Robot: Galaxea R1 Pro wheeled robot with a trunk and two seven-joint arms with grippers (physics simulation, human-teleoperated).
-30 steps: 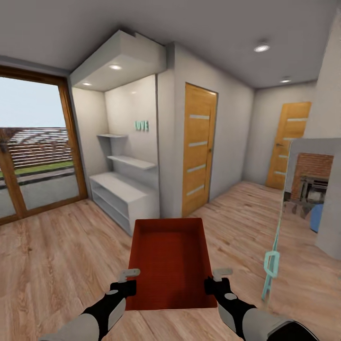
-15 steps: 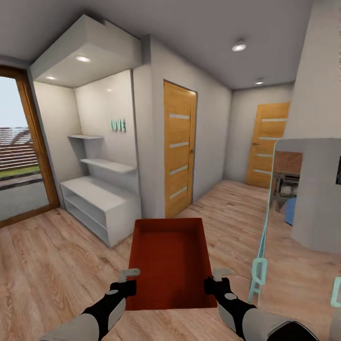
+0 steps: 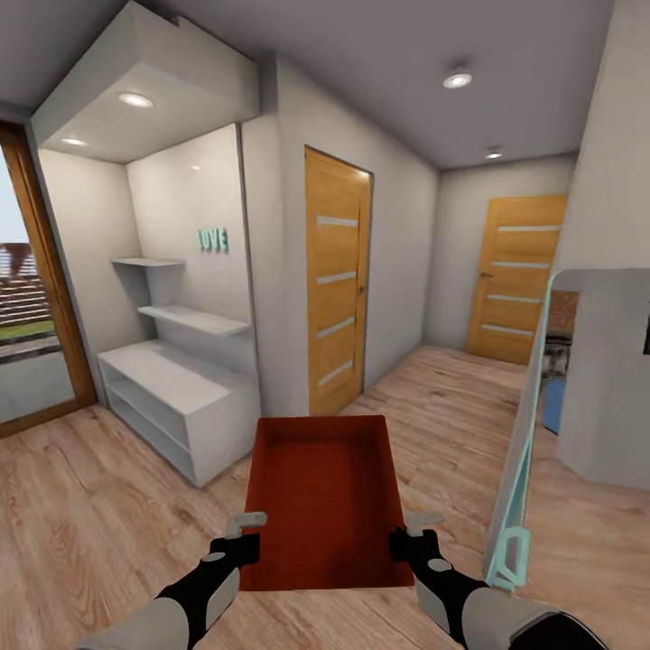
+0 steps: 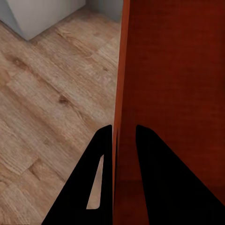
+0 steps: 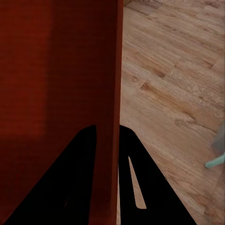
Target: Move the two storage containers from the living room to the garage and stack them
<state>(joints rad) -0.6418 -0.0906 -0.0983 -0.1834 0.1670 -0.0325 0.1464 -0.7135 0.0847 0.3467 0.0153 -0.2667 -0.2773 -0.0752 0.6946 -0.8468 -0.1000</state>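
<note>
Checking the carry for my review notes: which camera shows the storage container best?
The head view: the whole storage container shows, open side up, held between the left gripper and right gripper. Each wrist view shows just one thin side wall pinched between dark fingers.

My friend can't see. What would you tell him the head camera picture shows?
Two robot grippers, left and right, hold an empty orange-red storage container by its side walls above a light wood floor. Ahead are white shelves and two wooden doors.
</note>
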